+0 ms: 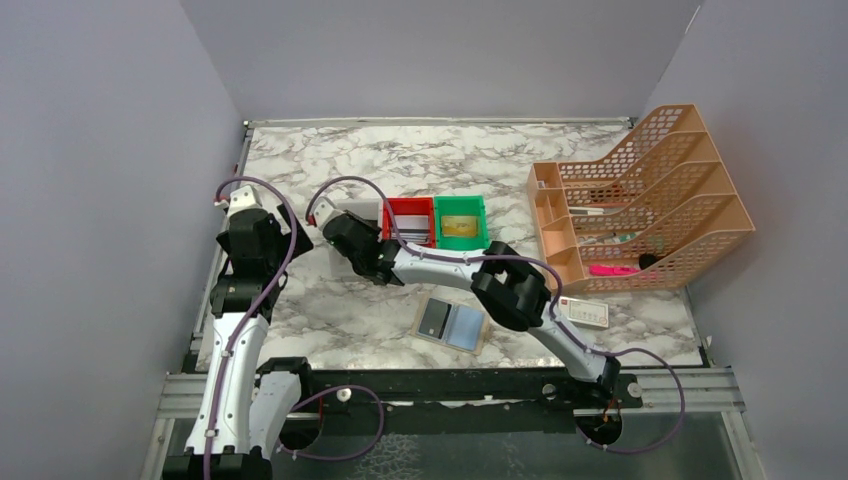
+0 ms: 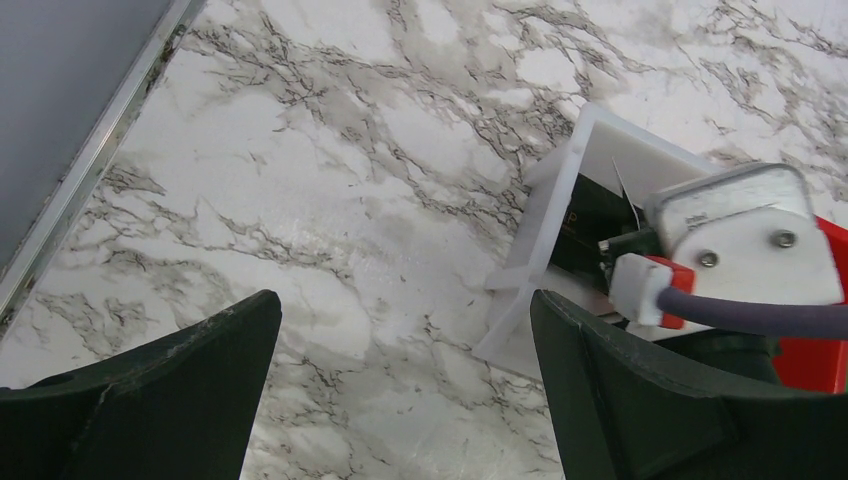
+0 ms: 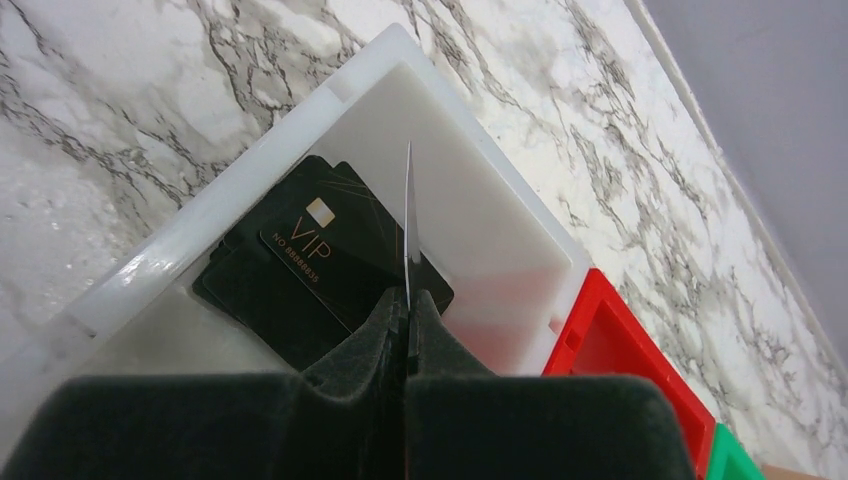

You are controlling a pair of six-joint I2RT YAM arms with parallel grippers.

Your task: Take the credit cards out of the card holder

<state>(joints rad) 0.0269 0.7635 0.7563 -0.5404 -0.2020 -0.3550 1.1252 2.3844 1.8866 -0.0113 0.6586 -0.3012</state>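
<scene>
Over white bin [image 3: 480,230], mid-left of desk [image 1: 330,160]: right jaws pinched together on thin card [image 3: 408,215], seen edge-on, above black cards [image 3: 310,260] lying flat inside. Red bin [image 1: 410,202] just beside white bin's right wall, green bin [image 1: 461,201] next. Left jaws wide apart, nothing between, over bare marble left of white bin. Card holder [image 1: 452,322] lies open near front edge, apart from bins. Open marble behind bins and along left edge.
</scene>
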